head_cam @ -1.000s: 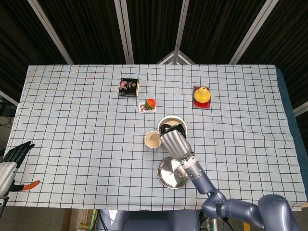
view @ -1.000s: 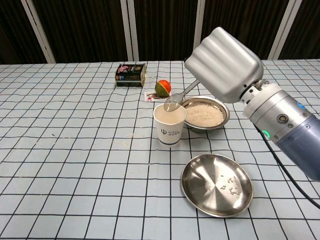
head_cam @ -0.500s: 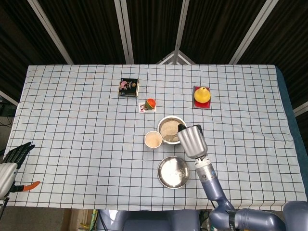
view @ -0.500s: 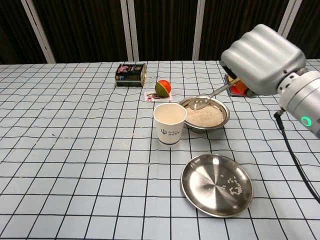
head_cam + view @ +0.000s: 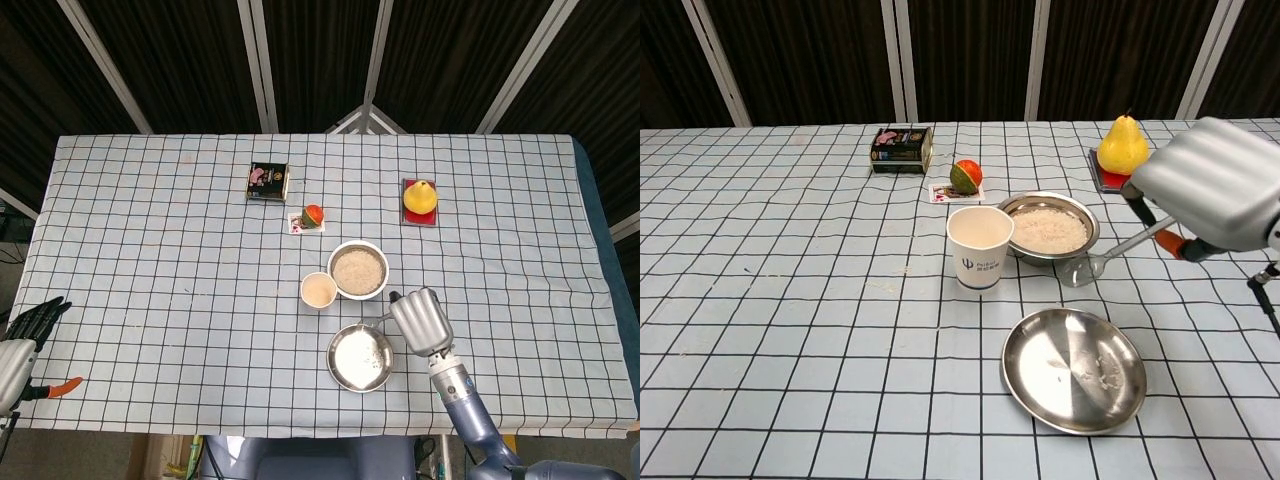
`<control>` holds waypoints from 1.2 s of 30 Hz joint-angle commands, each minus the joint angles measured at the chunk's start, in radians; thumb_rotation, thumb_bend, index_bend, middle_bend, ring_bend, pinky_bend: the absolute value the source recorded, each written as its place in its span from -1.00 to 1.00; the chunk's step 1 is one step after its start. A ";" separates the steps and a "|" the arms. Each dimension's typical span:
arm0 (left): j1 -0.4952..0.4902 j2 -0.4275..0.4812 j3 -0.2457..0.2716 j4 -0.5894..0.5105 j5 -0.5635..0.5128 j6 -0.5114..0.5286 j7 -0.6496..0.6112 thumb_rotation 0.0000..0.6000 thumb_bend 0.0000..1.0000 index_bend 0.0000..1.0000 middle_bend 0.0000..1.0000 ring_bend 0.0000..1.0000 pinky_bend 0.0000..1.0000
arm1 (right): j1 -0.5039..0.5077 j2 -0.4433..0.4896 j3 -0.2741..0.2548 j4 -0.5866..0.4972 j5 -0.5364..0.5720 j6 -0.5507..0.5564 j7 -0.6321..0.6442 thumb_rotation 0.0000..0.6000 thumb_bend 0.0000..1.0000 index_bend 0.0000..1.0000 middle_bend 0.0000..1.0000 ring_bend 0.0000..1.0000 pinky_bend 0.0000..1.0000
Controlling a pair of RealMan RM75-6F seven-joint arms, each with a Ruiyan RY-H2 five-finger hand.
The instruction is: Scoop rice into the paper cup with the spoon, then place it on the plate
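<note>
The white paper cup point(image 5: 980, 247) stands upright left of the steel bowl of rice point(image 5: 1048, 227), and rice shows inside the cup point(image 5: 319, 290). The empty steel plate point(image 5: 1074, 369) lies in front of both, with a few grains in it. My right hand point(image 5: 1215, 195) holds the clear spoon point(image 5: 1077, 271) by its handle. The spoon's bowl hangs low between the rice bowl and the plate, right of the cup. In the head view the right hand point(image 5: 420, 318) is beside the plate's point(image 5: 361, 357) right rim. My left hand point(image 5: 33, 320) rests at the table's far left edge, holding nothing.
A yellow pear point(image 5: 1122, 146) on a red base sits behind the right hand. A dark tin point(image 5: 902, 149) and a small orange-green fruit point(image 5: 965, 176) on a card stand behind the cup. The checked cloth point(image 5: 790, 300) covers the table.
My right hand carried the spoon from over the cup, across the rice bowl, to the right and nearer. The spoon is now lower, between bowl and plate.
</note>
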 commanded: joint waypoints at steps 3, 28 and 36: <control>0.001 0.000 -0.001 -0.001 -0.003 -0.002 0.002 1.00 -1.00 -1.00 -1.00 -1.00 -1.00 | -0.021 0.026 -0.064 0.010 -0.040 -0.027 0.063 1.00 0.21 0.33 0.93 1.00 1.00; 0.001 0.002 -0.002 -0.002 -0.007 -0.007 -0.001 1.00 -1.00 -1.00 -1.00 -1.00 -1.00 | -0.043 -0.081 -0.065 0.043 0.052 -0.030 -0.041 1.00 0.07 -0.22 0.93 1.00 1.00; 0.001 0.003 -0.002 -0.002 -0.007 -0.009 -0.003 1.00 -1.00 -1.00 -1.00 -1.00 -1.00 | -0.053 -0.062 -0.064 0.028 0.070 -0.005 -0.071 1.00 -0.09 -0.53 0.93 1.00 1.00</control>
